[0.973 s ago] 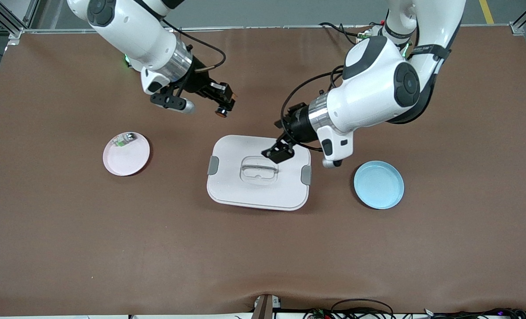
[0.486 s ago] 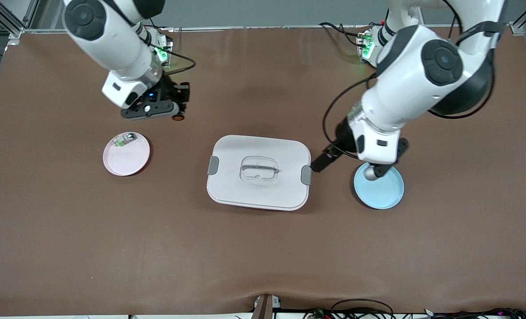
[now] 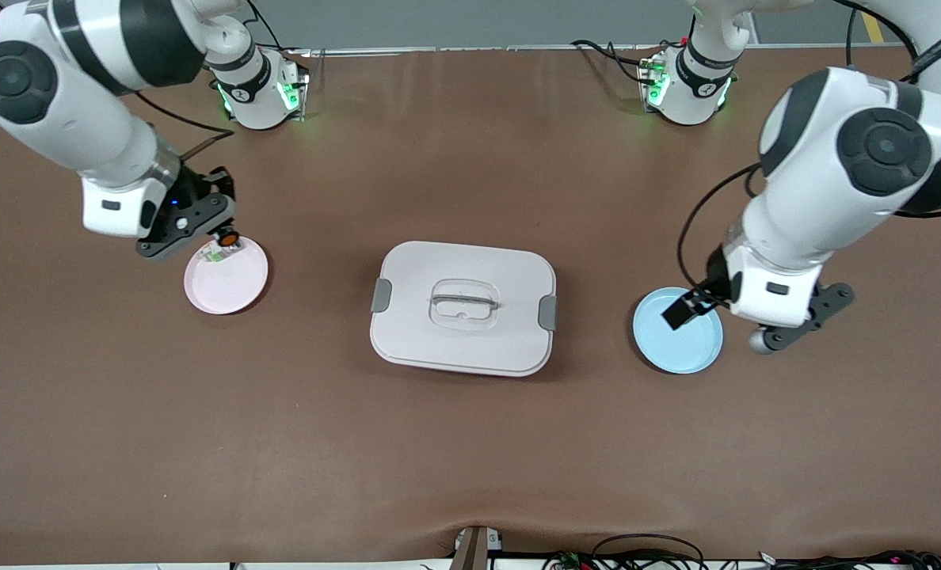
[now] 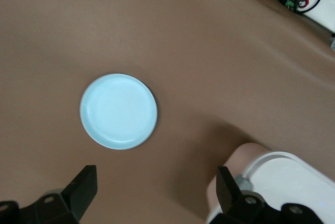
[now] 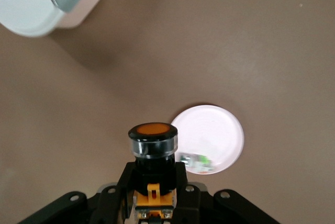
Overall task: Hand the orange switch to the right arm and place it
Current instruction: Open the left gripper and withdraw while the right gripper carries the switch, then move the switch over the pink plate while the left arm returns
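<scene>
- The right gripper (image 3: 221,231), upper left of the front view, clamped the orange switch (image 3: 228,236) over the pink plate's (image 3: 229,285) edge.
- The left gripper (image 4: 157,192) hung spread, empty, over the blue plate (image 3: 680,344).

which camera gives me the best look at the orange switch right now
The right wrist view: the orange switch fills the foreground, clamped in the right gripper, its orange face and black body clear. The front view shows it only as a small orange dot by the pink plate. The left wrist view does not show it.
</scene>
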`<act>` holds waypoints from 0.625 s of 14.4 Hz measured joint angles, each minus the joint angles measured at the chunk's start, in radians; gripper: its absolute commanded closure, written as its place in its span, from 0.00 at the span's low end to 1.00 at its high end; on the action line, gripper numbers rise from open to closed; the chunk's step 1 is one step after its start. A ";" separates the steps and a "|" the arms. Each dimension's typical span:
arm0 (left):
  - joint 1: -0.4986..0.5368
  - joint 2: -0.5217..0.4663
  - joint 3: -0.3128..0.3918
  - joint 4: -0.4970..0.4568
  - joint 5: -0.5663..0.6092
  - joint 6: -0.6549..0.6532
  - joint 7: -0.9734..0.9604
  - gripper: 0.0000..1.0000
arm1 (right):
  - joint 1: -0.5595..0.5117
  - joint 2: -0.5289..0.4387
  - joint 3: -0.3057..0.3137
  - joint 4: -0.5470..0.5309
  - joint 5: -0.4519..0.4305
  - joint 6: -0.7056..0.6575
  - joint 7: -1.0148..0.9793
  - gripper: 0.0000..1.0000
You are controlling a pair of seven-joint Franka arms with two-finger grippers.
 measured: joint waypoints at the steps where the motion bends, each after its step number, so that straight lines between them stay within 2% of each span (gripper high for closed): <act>1: 0.027 -0.013 0.000 0.000 0.001 -0.009 0.076 0.00 | -0.031 0.000 0.000 -0.019 -0.007 0.039 -0.100 1.00; 4: 0.082 -0.078 0.020 0.000 0.001 -0.060 0.297 0.00 | -0.138 0.000 -0.001 -0.123 -0.009 0.201 -0.383 1.00; 9: 0.076 -0.206 0.133 -0.007 -0.053 -0.206 0.572 0.00 | -0.210 0.001 -0.001 -0.306 -0.010 0.424 -0.602 1.00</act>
